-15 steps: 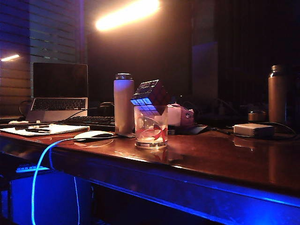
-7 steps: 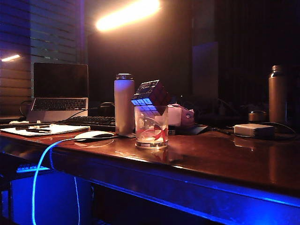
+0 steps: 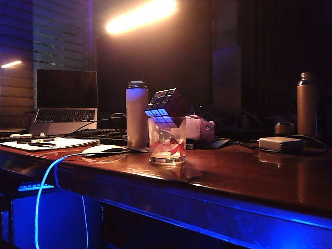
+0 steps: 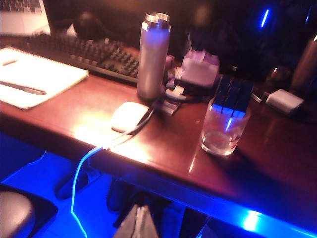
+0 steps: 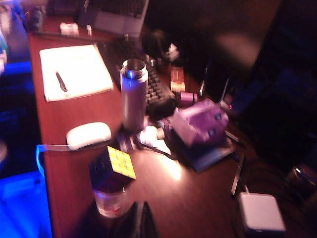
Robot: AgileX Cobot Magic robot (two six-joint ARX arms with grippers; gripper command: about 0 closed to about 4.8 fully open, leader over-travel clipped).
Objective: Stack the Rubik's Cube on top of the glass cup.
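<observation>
The Rubik's Cube [image 3: 166,102] rests tilted on the rim of the glass cup [image 3: 167,141], one corner dipping into the cup, near the table's front edge. Neither arm shows in the exterior view. In the left wrist view my left gripper [image 4: 138,208] hangs shut and empty in front of the table edge, well apart from the Rubik's Cube [image 4: 233,94] and glass cup [image 4: 223,131]. In the right wrist view my right gripper [image 5: 139,204] is shut and empty over the table, high above it and well away from the glass cup [image 5: 110,201] with the Rubik's Cube [image 5: 113,166] on it.
A pale bottle [image 3: 137,114] stands just behind the cup on its left, with a white mouse [image 3: 104,149] and its blue-lit cable beside it. Further left lie a keyboard [image 3: 101,136], a laptop [image 3: 66,101] and a notebook [image 3: 52,142]. To the right are a white box [image 3: 280,143] and a brown bottle [image 3: 307,104].
</observation>
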